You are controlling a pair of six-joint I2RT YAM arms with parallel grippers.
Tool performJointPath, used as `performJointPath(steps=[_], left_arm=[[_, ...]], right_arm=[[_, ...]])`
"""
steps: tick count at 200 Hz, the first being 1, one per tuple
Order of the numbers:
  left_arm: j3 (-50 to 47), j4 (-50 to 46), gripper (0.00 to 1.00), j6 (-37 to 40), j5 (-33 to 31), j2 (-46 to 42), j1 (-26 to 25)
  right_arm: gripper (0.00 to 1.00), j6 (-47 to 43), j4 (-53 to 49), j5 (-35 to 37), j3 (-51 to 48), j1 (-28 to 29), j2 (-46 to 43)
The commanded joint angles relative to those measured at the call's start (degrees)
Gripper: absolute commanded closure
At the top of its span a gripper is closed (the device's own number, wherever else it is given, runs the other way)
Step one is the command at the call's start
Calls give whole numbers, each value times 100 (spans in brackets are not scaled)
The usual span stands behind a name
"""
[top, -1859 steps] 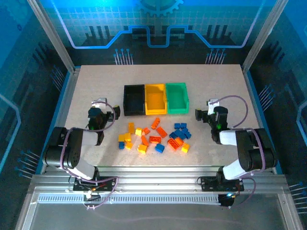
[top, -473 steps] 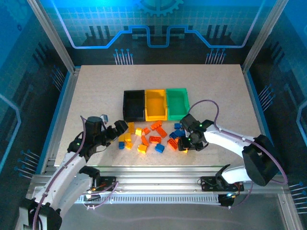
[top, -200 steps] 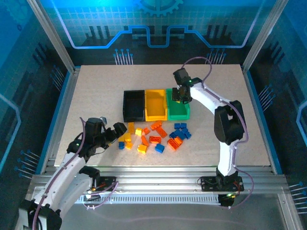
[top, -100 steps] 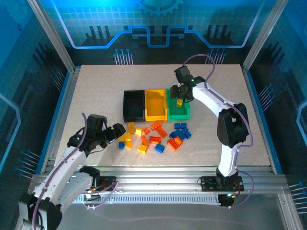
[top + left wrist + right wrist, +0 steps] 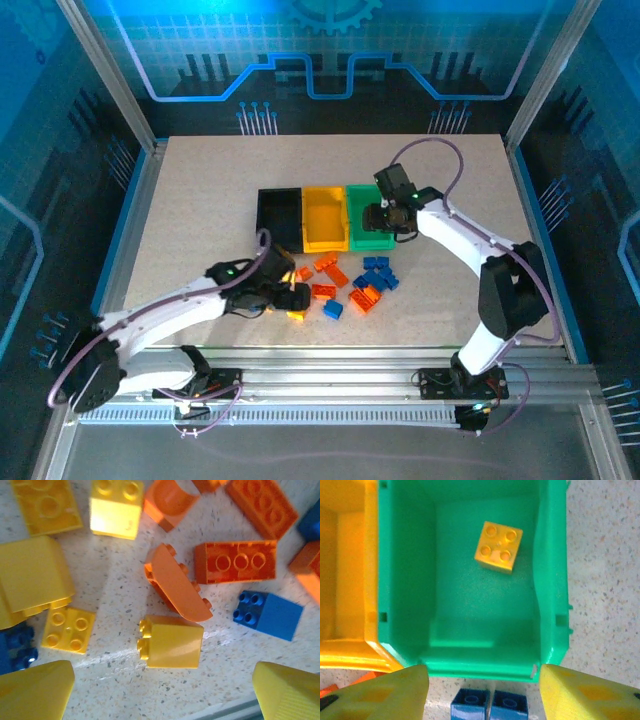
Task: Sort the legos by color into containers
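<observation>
The legos lie in a loose pile on the table, among them orange bricks (image 5: 325,265) and blue bricks (image 5: 378,270). My left gripper (image 5: 290,297) hangs open over the pile's left part. A yellow brick (image 5: 172,641) lies on its side just ahead of the left gripper (image 5: 165,695), with nothing between the fingers. The containers stand in a row: black bin (image 5: 279,216), yellow bin (image 5: 324,214), green bin (image 5: 358,215). My right gripper (image 5: 380,220) is open above the green bin's (image 5: 470,610) near wall. One yellow brick (image 5: 498,546) lies inside it.
A curved orange brick (image 5: 175,582), a long orange brick (image 5: 235,561) and a blue brick (image 5: 267,615) crowd close around the yellow one. Two blue bricks (image 5: 490,706) sit just in front of the green bin. The table edge runs close in front of the pile.
The right gripper has opened, and the yellow brick now lies in the green bin. It has drawn back to the bin's near wall. My left arm has swung right over the pile.
</observation>
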Motion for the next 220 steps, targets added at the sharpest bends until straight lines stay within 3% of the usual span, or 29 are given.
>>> performJointPath(steps=[1,90,124,138,162,195,220], left_arm=[[334,3,8,241,-816,553,-356],[561,194,25,138,-1158,1766,-760],[513,301,40,77,-1104,1965,-782],[525,261,50,45,-1111,1960,-790],[534,61,58,-69,-1176,1753,-833],[729,-248,61,-166,-1133,909,-905],[1669,-245,60,328,-1035,917,-818]], right_arm=[[38,118,188,-58,-157,-55,-266],[38,142,282,-165,-476,-411,-684],[38,149,293,-207,-486,-531,-733],[38,149,293,-212,-484,-573,-747],[38,154,275,-236,-485,-637,-773],[38,229,293,-214,-619,-739,-897],[38,368,378,-200,-940,-826,-1050]])
